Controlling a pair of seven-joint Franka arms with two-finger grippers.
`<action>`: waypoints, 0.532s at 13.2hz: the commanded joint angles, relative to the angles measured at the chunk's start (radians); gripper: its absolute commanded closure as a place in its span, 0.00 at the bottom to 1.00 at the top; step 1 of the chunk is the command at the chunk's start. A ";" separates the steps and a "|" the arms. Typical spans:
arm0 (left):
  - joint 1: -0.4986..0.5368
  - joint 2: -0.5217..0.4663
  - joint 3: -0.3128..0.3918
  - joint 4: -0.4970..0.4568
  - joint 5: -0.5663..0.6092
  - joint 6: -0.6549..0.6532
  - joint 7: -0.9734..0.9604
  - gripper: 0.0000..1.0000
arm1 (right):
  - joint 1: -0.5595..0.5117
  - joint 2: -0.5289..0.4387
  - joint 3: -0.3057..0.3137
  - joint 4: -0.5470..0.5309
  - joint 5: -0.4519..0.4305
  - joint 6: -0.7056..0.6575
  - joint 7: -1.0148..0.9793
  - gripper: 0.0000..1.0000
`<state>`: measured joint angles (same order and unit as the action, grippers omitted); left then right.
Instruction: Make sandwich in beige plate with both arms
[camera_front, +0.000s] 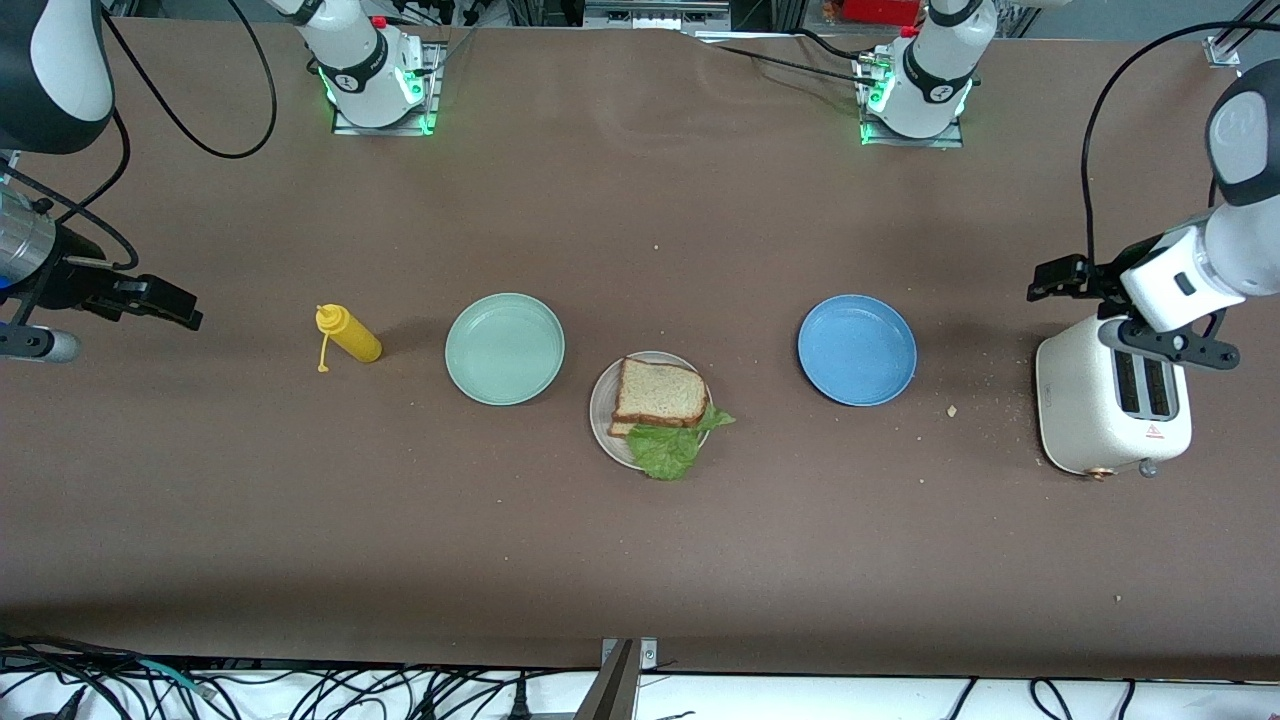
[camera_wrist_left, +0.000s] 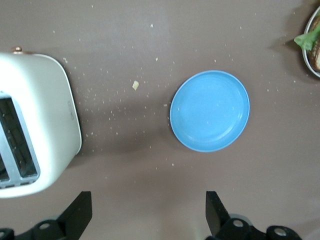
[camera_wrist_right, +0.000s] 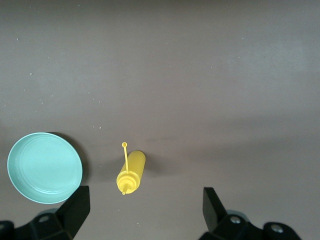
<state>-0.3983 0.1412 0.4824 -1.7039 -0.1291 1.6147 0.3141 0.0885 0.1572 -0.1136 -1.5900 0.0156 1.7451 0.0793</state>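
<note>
Sandwich assembled on the beige plate, both pincers spread and holding nothing.

Front view: the sandwich (camera_front: 660, 395), tan bread with brown crusts and ruffled green lettuce spilling from its nearer edge, lies flat on the beige plate (camera_front: 603, 420), between the mint green plate (camera_front: 505, 349) and the blue plate (camera_front: 857, 350) and slightly nearer the camera. The left pincer (camera_front: 1050, 280) hangs over the white toaster (camera_front: 1085, 420); the right pincer (camera_front: 165, 305) hangs past the yellow squeeze bottle (camera_front: 348, 334), which stands upright on the counter (camera_front: 640, 560).
Left wrist view: spread fingers (camera_wrist_left: 80, 215) over bare counter between the toaster and the blue plate, crumbs scattered around.
Right wrist view: spread fingers (camera_wrist_right: 75, 210) beside the bottle. No writing is readable.
</note>
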 joint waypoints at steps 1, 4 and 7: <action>-0.004 -0.077 -0.010 -0.016 0.127 -0.033 0.002 0.00 | -0.006 -0.008 0.005 0.007 -0.005 -0.007 -0.007 0.00; -0.004 -0.107 -0.013 0.009 0.132 -0.073 0.002 0.00 | -0.006 -0.008 0.005 0.010 -0.011 -0.002 -0.010 0.00; -0.005 -0.104 -0.018 0.081 0.134 -0.134 0.000 0.00 | -0.006 -0.007 0.005 0.010 0.000 -0.001 -0.006 0.00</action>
<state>-0.3987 0.0387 0.4726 -1.6732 -0.0351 1.5286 0.3140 0.0885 0.1570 -0.1137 -1.5856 0.0157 1.7460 0.0794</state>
